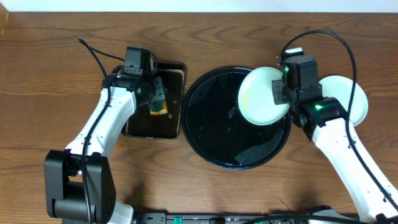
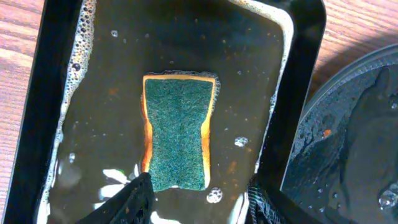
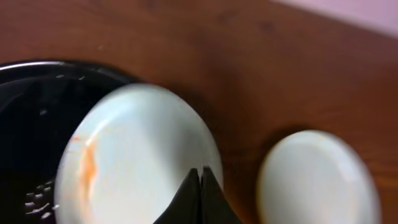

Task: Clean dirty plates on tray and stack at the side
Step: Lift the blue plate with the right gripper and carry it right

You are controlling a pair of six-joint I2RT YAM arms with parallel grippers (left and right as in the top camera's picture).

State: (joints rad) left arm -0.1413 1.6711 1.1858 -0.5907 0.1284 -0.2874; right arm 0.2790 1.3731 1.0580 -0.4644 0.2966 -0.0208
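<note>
My right gripper (image 1: 278, 94) (image 3: 200, 182) is shut and empty above a pale plate (image 1: 260, 96) (image 3: 137, 149) that rests on the right edge of the round black tray (image 1: 214, 127) (image 3: 28, 93). The plate has an orange streak on its left side. A second pale plate (image 1: 349, 93) (image 3: 317, 180) lies on the wood to the right of the tray, partly under my right arm. Only two plates show. My left gripper (image 1: 155, 94) (image 2: 196, 196) is open over a green-and-yellow sponge (image 1: 159, 104) (image 2: 178, 127), its fingers at the sponge's near end.
The sponge lies in soapy water in a small rectangular black tray (image 1: 142, 127) (image 2: 306, 62) left of the round tray. The round tray's wet surface (image 2: 357, 130) shows droplets. Bare wood tabletop (image 1: 37, 74) surrounds both trays.
</note>
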